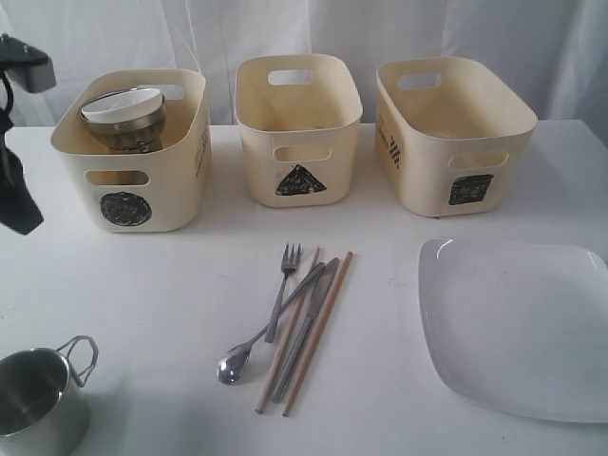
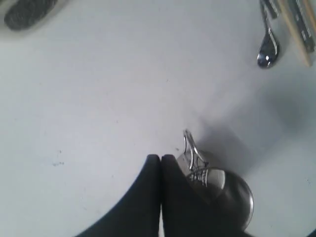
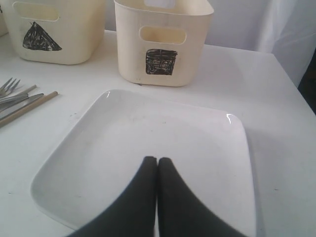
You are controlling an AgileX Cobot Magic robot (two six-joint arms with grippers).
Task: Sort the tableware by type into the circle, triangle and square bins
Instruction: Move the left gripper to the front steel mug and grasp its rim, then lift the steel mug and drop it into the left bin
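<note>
My left gripper is shut and empty, hanging over the table beside a steel mug whose wire handle points away; in the exterior view this gripper is at the far left, above the mug. My right gripper, out of the exterior view, is shut over the large white square plate. The fork, spoon, knife and chopsticks lie together mid-table. The circle bin holds a white bowl stacked on steel ware. The triangle bin and square bin stand beside it.
The three bins stand in a row along the table's back, before a white curtain. The plate fills the front right corner. The mug sits at the table's front left edge.
</note>
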